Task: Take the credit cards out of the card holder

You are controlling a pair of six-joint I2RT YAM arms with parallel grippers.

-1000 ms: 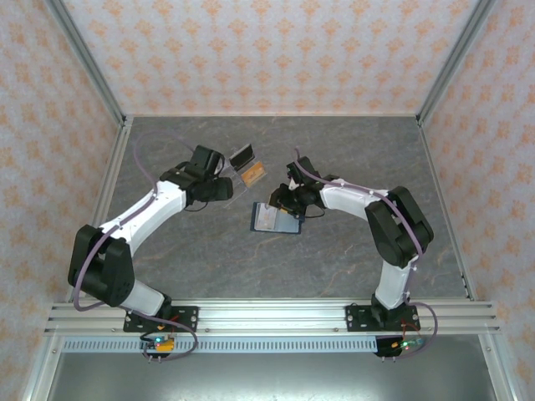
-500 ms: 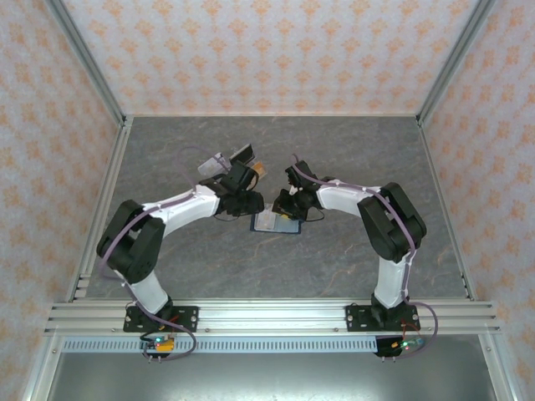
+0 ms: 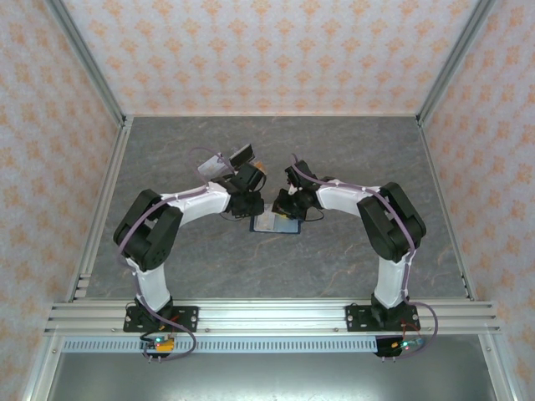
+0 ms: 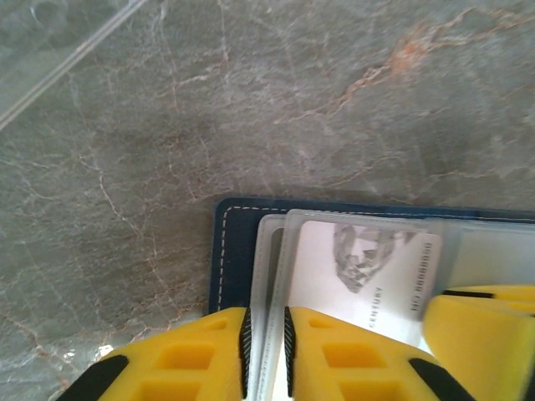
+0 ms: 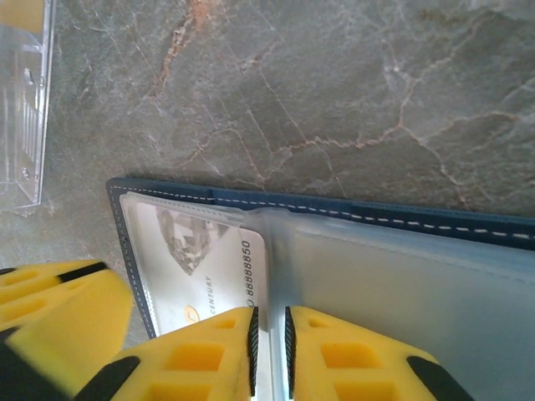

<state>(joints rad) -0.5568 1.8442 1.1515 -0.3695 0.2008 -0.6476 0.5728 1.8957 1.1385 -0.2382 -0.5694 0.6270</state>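
Left tool (image 4: 265, 344), right tool (image 5: 269, 344) part open at card holder (image 4: 232, 251) | credit card (image 4: 368, 284): "CENTURY"

Two arms, the left arm (image 3: 188, 205) and the right arm (image 3: 347, 196); two grippers, the left gripper (image 4: 266, 322) and the right gripper (image 5: 269, 322); two yellow fingers (image 4: 192, 355) on each, four in all; one wallet (image 4: 236, 251); two clear pockets (image 5: 401, 276) seen in it; one pale card (image 4: 359, 280) in a pocket; one orange card (image 3: 261, 170) at the stand (image 5: 25, 125); two cards counted; one clear stand; one dark piece (image 3: 242, 154) on it, card or not unclear; one table (image 3: 334, 267).
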